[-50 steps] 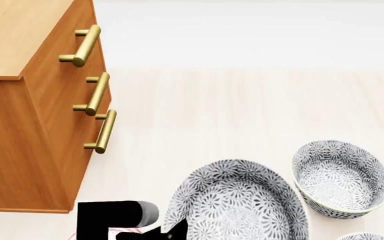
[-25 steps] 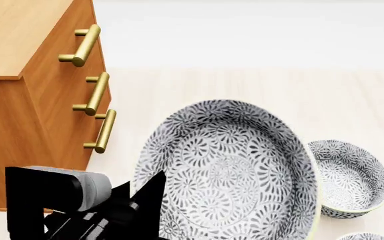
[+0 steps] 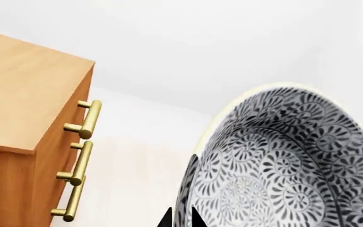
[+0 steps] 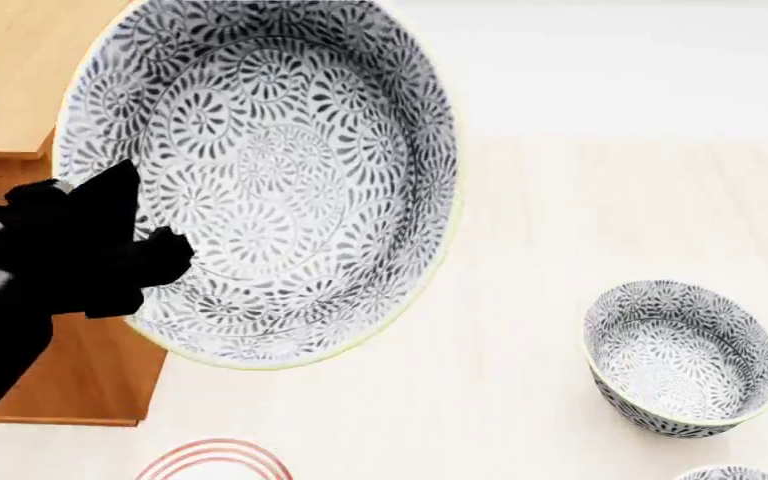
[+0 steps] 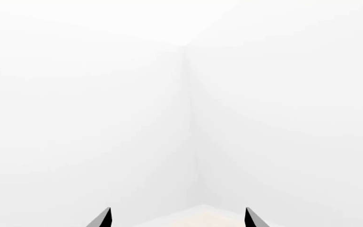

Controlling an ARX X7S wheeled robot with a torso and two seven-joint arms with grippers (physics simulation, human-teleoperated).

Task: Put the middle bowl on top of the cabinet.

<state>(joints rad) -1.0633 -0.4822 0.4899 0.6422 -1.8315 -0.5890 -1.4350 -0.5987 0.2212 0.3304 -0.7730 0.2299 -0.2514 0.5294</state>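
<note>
My left gripper (image 4: 144, 255) is shut on the rim of the middle bowl (image 4: 264, 180), a deep grey-and-white floral bowl held high and tilted with its inside facing the head camera. It hangs in front of the orange-brown cabinet (image 4: 17, 70) and hides the drawer fronts there. In the left wrist view the two fingertips of the left gripper (image 3: 181, 220) pinch the wall of the bowl (image 3: 282, 161), and the cabinet (image 3: 24, 94) stands beside it with its top lower than the bowl's rim. My right gripper (image 5: 177, 218) is open, with nothing between its fingers.
A second identical bowl (image 4: 682, 358) sits on the pale floor at the right, and the rim of a third bowl (image 4: 731, 473) shows at the bottom edge. A red ring mark (image 4: 213, 460) lies on the floor. Brass handles (image 3: 87, 120) stick out from the cabinet's front. White walls lie beyond.
The left gripper has carried the bowl up and to the left, from low over the floor to in front of the cabinet's top. The other bowls have not moved.
</note>
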